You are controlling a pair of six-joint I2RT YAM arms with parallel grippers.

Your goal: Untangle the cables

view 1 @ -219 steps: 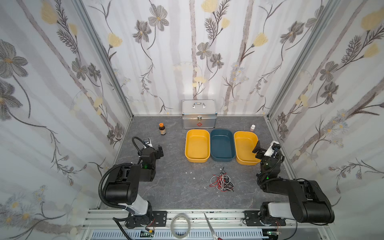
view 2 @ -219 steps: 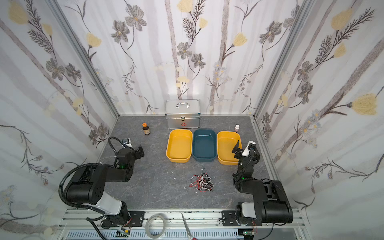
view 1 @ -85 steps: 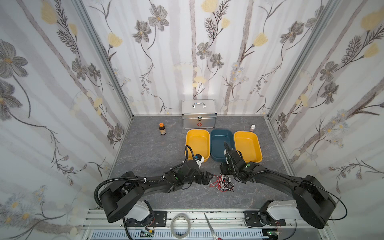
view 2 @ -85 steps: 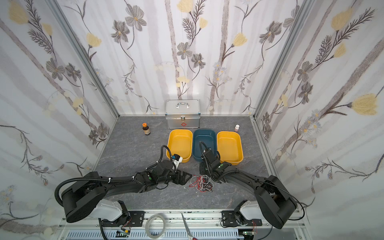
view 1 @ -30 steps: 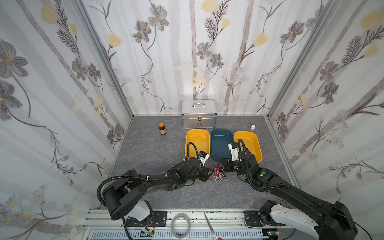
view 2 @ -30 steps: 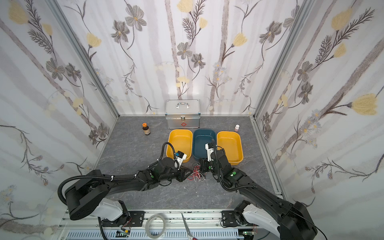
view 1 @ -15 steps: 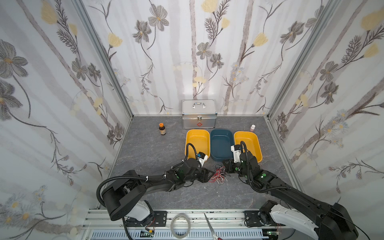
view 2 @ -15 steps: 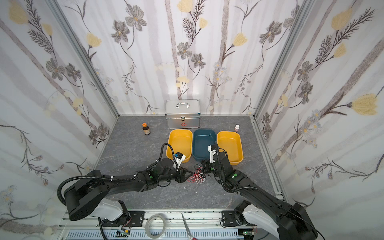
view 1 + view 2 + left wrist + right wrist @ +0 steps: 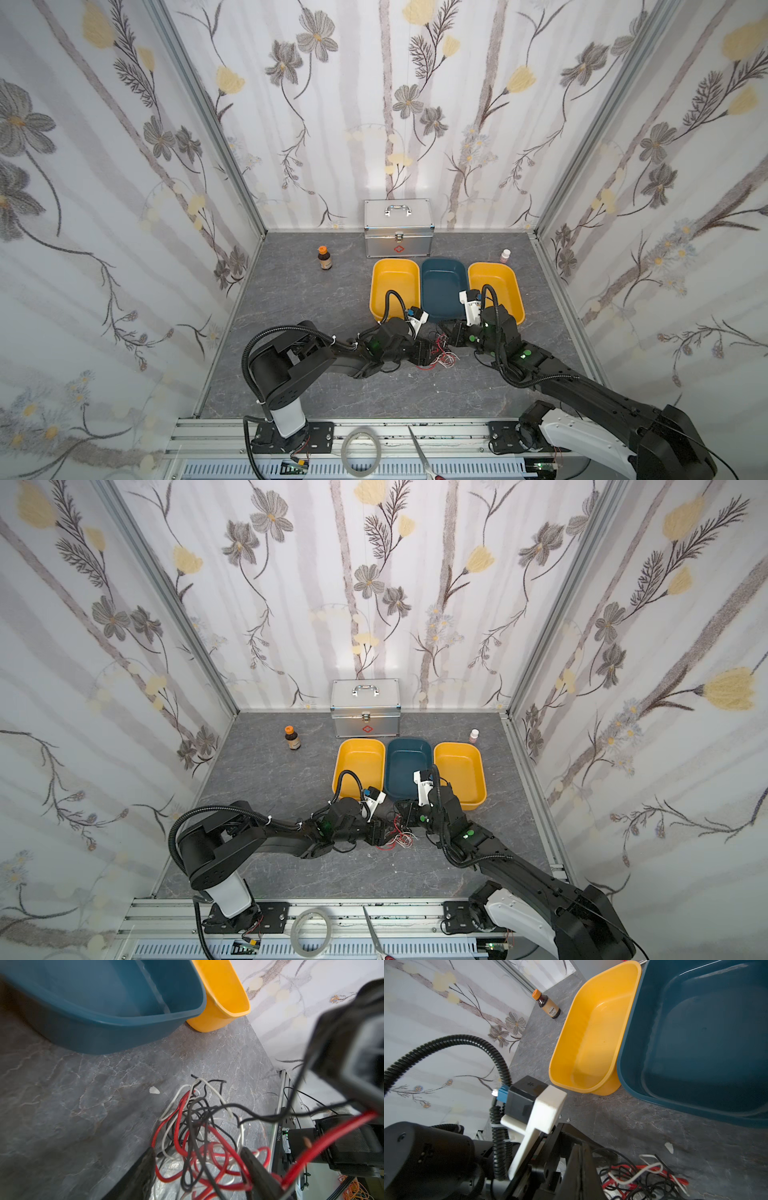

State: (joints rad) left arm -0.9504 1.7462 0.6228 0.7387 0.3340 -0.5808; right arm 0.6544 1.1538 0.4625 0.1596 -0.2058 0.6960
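Far left on the grey marble-look table [image 9: 291, 332]: small brown glass bottle with orange cap [image 9: 325, 259], upright, well apart from the work.

Left end effector [image 9: 428, 353]: down at table level, reaching in from the left. Fingers [image 9: 148, 1159] about halfway apart in the left wrist view, straddling the near part of the heap. Loose red, white and black loops between them, nothing pinched.

Centre: tangle of 3 thin curly cables [image 9: 442, 356], 1 red, 1 white, 1 black, heaped on the table between both end effectors. Just in front of the dark blue plastic tub [image 9: 442, 282]. That tub flanked by 2 yellow plastic tubs, left [image 9: 395, 282] and right [image 9: 496, 282]. All 3 strands knotted together in both top views; none lying free.

Right end effector [image 9: 446, 331]: closed tight, just beside the right edge of the heap, a little above it. In the left wrist view, 1 red strand and 1 black strand running up taut towards it, so judged clamped on those. Exact pinch point blurred, not confirmed.

Step in hand, judged: opening pull on the knot, with the right side lifting strands and the left side about to take its grip. Task barely begun.

Next move, judged:
- Close the left fingers on the bulk of the heap to pin it.
- Then draw the right side up and away, slowly.
- Watch for loops cinching tighter.
- Risk without pinning: the whole heap dragged along in 1 lump.
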